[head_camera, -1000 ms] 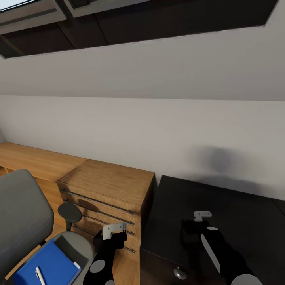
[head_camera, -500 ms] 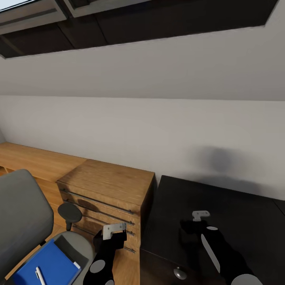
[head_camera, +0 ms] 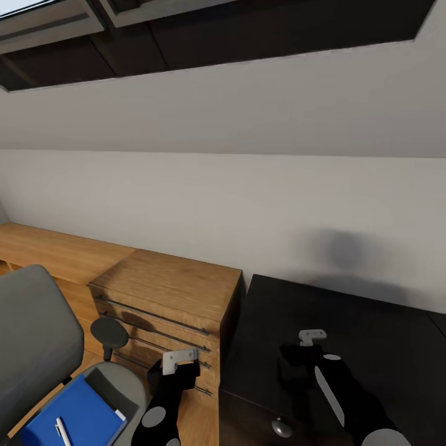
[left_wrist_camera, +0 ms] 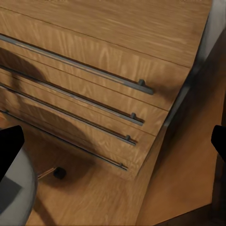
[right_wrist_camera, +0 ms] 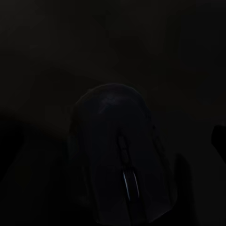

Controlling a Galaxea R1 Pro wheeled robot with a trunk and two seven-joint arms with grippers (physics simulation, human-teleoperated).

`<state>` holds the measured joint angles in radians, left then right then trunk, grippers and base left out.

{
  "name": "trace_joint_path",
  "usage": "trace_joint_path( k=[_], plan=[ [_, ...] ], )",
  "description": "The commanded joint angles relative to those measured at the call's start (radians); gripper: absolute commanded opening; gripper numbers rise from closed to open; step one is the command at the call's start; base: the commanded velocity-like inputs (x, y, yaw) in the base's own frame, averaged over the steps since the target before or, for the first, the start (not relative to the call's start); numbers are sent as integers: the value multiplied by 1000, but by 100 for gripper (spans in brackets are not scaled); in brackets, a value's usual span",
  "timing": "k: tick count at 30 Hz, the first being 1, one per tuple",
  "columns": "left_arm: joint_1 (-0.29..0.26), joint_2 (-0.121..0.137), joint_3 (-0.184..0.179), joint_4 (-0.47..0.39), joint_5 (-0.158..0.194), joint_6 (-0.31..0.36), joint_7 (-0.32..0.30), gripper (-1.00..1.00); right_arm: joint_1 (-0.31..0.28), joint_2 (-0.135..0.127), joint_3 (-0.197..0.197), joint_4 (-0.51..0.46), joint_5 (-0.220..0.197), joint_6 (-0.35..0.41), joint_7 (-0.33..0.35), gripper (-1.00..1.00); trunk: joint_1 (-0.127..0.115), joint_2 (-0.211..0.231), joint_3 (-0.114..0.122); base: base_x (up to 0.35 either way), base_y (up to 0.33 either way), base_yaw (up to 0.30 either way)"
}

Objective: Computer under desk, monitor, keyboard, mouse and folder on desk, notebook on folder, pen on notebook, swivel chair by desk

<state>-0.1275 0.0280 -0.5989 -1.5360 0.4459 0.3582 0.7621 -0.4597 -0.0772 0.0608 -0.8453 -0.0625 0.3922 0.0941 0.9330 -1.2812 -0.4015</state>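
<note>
Head view: my right gripper (head_camera: 296, 356) hangs low over the glossy black desk (head_camera: 384, 328) at lower right of the frame, while my left gripper (head_camera: 174, 371) sits lower centre, in front of a light wood drawer chest (head_camera: 167, 297) that stands just beside the desk's left end. At lower left, the grey swivel chair (head_camera: 34, 334) carries the bright blue folder (head_camera: 80, 412) on its seat, with the thin white pen (head_camera: 62, 428) lying on top near the frame's bottom edge. My left wrist view looks onto the chest's drawer fronts and their long metal bar handles (left_wrist_camera: 80, 66); my dark fingertips (left_wrist_camera: 9, 148) stand at opposite edges of that frame, spread wide with nothing between them. My right wrist view is very dark: the mouse (right_wrist_camera: 120, 155) lies on the desk top at centre frame, scroll wheel toward the bottom edge. There my jaws appear parted, one to each side of the mouse; whether they touch it I cannot tell.
</note>
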Motion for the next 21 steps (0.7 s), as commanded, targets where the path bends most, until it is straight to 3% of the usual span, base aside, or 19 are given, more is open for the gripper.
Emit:
trace_joint_path(
  k=[1, 5, 11, 17, 21],
  plan=[
    [-1, 1, -3, -2, 5, 4, 8, 100, -1, -1, 2, -1, -6, 5, -1, 100, 0, -1, -1, 0, 0, 0],
    [-1, 0, -6, -3, 5, 4, 8, 100, -1, -1, 2, -1, -6, 5, -1, 100, 0, -1, -1, 0, 0, 0],
    [-1, 0, -10, -4, 5, 4, 8, 100, -1, -1, 2, -1, -5, 6, -2, 100, 23, -43, -20, 0, 0, 0],
    [-1, 0, -10, -4, 5, 4, 8, 100, -1, -1, 1, -1, -4, 7, -4, 100, 23, -43, -20, 0, 0, 0],
    [-1, 0, -10, -4, 5, 3, 8, 100, -1, -1, 1, 0, 16, 7, -4, 100, 38, -71, -33, 0, 0, 0]
  ],
)
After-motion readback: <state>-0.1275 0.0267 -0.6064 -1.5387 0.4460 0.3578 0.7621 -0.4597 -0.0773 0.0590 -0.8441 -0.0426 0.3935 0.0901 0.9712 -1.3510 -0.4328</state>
